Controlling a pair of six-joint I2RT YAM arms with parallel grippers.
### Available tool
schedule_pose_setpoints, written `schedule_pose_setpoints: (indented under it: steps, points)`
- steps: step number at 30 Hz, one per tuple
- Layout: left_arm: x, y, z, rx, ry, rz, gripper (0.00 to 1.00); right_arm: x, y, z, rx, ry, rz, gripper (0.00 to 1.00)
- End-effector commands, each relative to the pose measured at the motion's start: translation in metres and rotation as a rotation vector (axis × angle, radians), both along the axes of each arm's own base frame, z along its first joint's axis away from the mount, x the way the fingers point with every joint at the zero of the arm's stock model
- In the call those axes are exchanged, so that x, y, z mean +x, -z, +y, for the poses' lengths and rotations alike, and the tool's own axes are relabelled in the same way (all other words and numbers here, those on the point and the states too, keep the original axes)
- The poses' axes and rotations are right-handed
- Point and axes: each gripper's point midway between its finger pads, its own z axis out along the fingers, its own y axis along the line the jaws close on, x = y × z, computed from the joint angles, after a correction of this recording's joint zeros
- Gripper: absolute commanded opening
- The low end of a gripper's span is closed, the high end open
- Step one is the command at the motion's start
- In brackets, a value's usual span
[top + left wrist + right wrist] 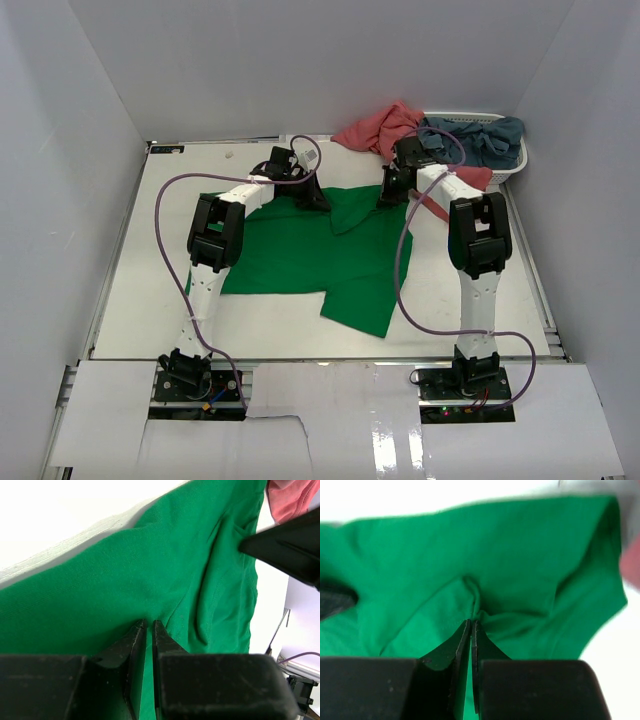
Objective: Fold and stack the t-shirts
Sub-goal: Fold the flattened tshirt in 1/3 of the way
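**Both arms take the green shirt's far edge**

The green t-shirt (310,250) lies spread on the table (280,325), to the left of the white basket (512,172) and nearer the arm bases than it. One sleeve trails away from the basket towards the near edge.

Both arms reach to the shirt's far hem. The right gripper (471,621) is the closer of the two to the basket, and the left gripper (148,622) is further from it. The right jaws are pressed together on a ridge of green cloth, which puckers at the tips – a firm pinch. The left jaws stand nearly together with green fabric in the slit, so they appear to be pinching the shirt too.

Two grips spaced along one edge suggest a fold: lift the hem evenly and carry it over towards the bases without the cloth sagging in the middle.

The salmon-pink t-shirt (385,128) is draped over the basket's left rim and the grey-blue t-shirt (480,135) is bundled inside. Both are unfolded – nothing is stacked yet.
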Motion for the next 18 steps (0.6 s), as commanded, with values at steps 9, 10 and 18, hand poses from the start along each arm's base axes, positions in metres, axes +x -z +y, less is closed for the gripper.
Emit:
schedule_pose_setpoints:
  steps: [9, 10, 18]
  points:
    - [-0.003, -0.008, -0.002, 0.006, 0.016, -0.03, 0.22, -0.032, -0.038, -0.004, 0.056, 0.006, -0.028, 0.08]
    - [-0.002, -0.009, -0.002, 0.007, 0.015, -0.032, 0.22, -0.037, -0.036, -0.006, 0.055, 0.007, -0.02, 0.08]
    - [-0.003, -0.012, -0.003, 0.004, 0.018, -0.036, 0.22, -0.058, -0.03, -0.011, 0.051, 0.011, 0.011, 0.08]
